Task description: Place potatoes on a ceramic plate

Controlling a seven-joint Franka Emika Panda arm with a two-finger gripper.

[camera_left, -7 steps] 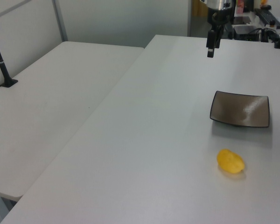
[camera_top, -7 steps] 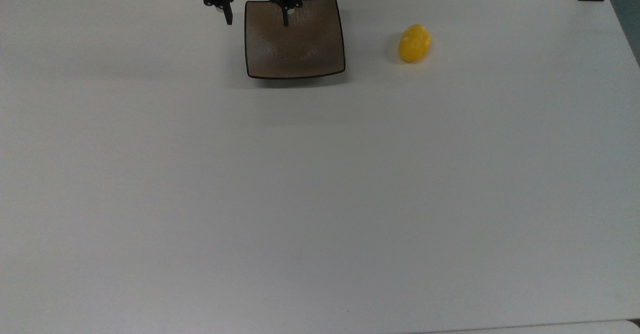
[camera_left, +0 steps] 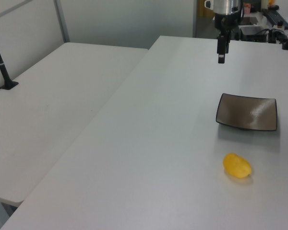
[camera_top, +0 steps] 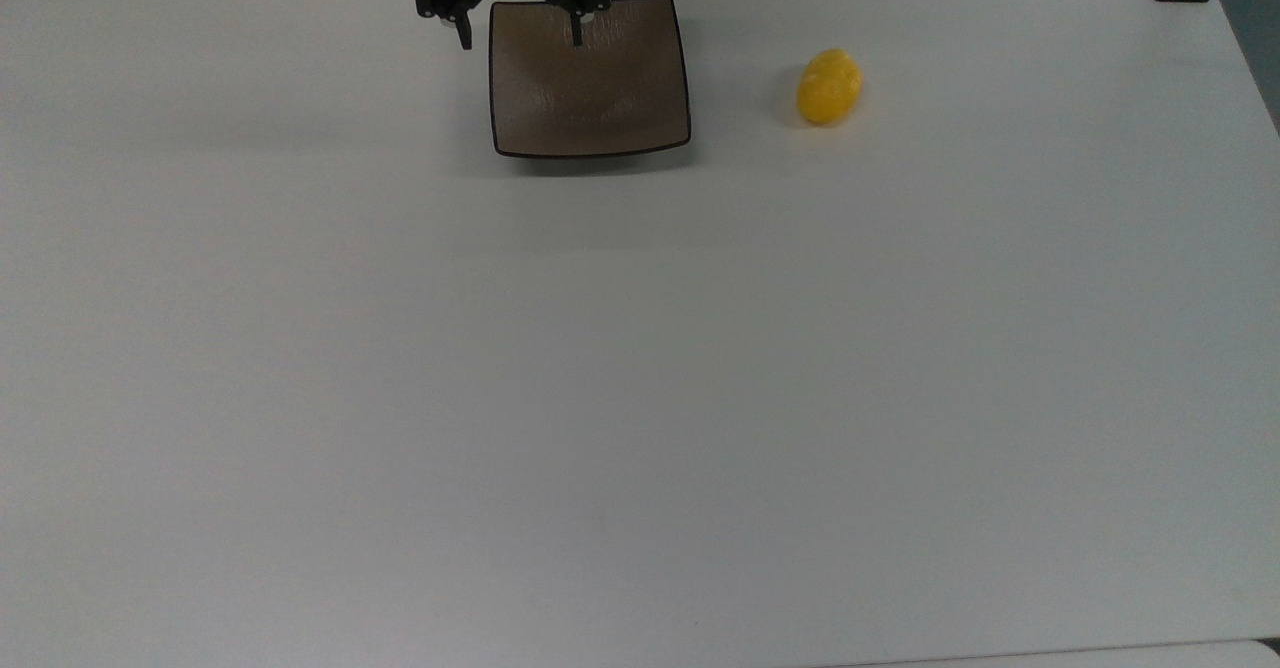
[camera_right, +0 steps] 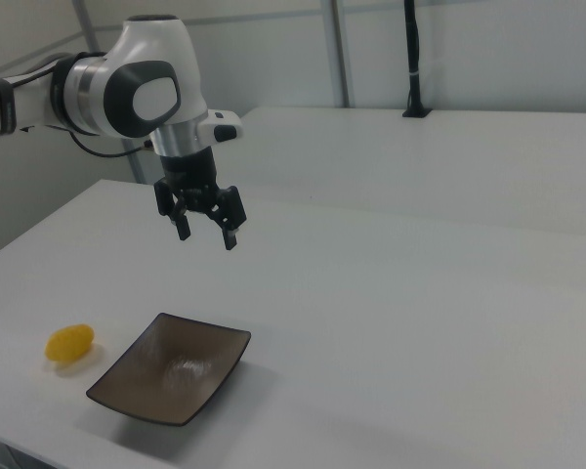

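yellow potato (camera_top: pixel 829 86) lies on the table beside the empty ceramic plate (camera_top: pixel 590 98), unreached by the spread-fingered, empty gripper (camera_top: pixel 518 36).

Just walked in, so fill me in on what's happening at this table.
A Franka arm is set up to move the yellow potato onto the square brown plate, but nothing is picked up yet. Its gripper hangs in the air above the white table, jaws open and empty. The potato lies on the table beside the plate, not touching it, and the plate holds nothing.
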